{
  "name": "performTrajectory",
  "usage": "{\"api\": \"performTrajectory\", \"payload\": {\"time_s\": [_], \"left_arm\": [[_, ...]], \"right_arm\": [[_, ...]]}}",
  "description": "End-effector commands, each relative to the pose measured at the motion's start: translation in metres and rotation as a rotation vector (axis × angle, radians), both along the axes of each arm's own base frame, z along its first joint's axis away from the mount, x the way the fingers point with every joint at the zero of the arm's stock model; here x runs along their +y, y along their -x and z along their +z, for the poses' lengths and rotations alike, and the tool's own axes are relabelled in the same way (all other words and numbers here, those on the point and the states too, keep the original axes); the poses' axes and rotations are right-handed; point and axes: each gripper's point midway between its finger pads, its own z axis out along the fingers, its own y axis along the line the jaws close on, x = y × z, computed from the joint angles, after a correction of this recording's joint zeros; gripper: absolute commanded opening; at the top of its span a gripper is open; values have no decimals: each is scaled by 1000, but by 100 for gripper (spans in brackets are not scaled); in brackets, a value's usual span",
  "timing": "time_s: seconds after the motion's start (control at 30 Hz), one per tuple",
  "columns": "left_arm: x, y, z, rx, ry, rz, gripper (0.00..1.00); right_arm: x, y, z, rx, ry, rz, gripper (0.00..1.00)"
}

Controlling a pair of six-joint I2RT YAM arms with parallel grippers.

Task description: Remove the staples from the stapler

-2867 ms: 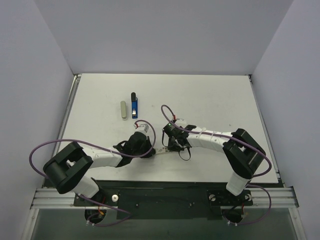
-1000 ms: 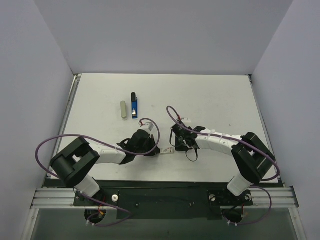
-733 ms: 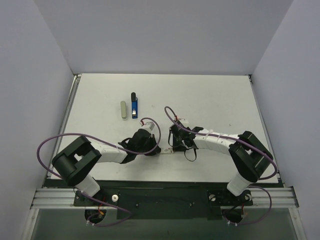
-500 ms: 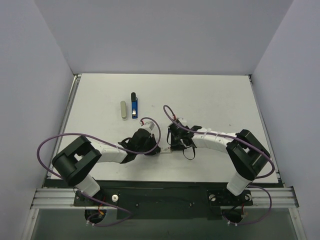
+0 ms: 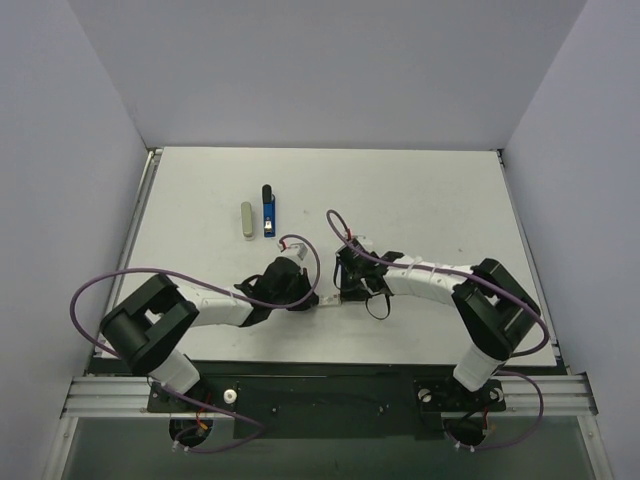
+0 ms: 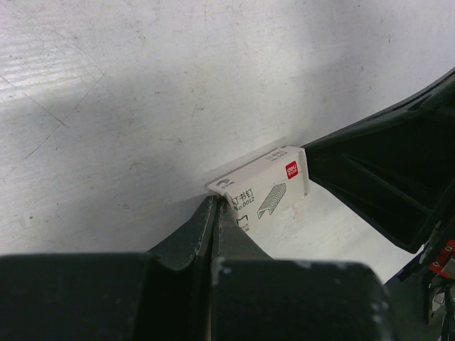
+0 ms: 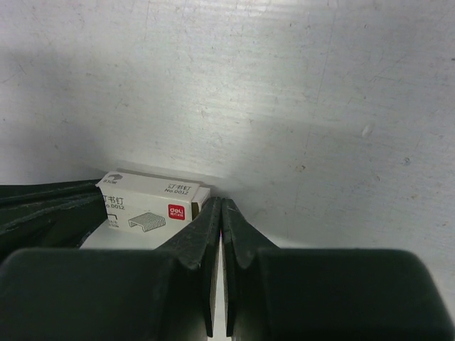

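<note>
As the left gripper [image 6: 214, 207] and right gripper [image 7: 217, 207] flank the white box [image 7: 149, 199], both jaws are shut, tips touching its ends.

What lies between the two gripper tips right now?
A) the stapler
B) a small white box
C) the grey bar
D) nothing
B: the box, printed with a staple drawing, lies at the tips of the left gripper and right gripper; the stapler lies farther back.
</note>
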Motion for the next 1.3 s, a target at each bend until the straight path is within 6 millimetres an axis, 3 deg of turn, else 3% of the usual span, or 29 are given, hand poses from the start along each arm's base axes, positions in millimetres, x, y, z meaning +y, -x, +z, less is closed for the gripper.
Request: {"api": "performTrajectory", "payload": {"time_s": [0.0, 0.1, 0.2, 0.3, 0.5, 0.63, 0.67, 0.77, 1.0, 1.27], "left_arm": [[11, 3, 1, -6, -64, 3, 0], [13, 1, 6, -14, -66, 16, 10], [19, -1, 9, -18, -78, 38, 19], [23, -2, 18, -36, -83, 46, 28], [29, -11, 56, -108, -96, 60, 57], [40, -14, 85, -164, -128, 76, 71], [41, -16, 99, -197, -117, 80, 84], [53, -18, 118, -250, -134, 105, 86], [66, -20, 165, -333, -115, 144, 88], [66, -22, 190, -354, -138, 124, 90]], "right_arm": [[-10, 7, 6, 5, -1, -13, 0], [-23, 2, 14, -24, 21, -35, 0], [-38, -4, 21, -62, 48, -64, 14], [-49, -9, 35, -111, 56, -89, 34], [-67, -20, 75, -249, 88, -89, 61], [-81, -23, 96, -325, 121, -103, 73], [-83, -22, 102, -342, 117, -106, 73], [-85, -24, 114, -369, 119, -91, 86], [-89, -27, 155, -452, 95, -81, 88], [-117, -26, 191, -562, 135, -162, 90]]}}
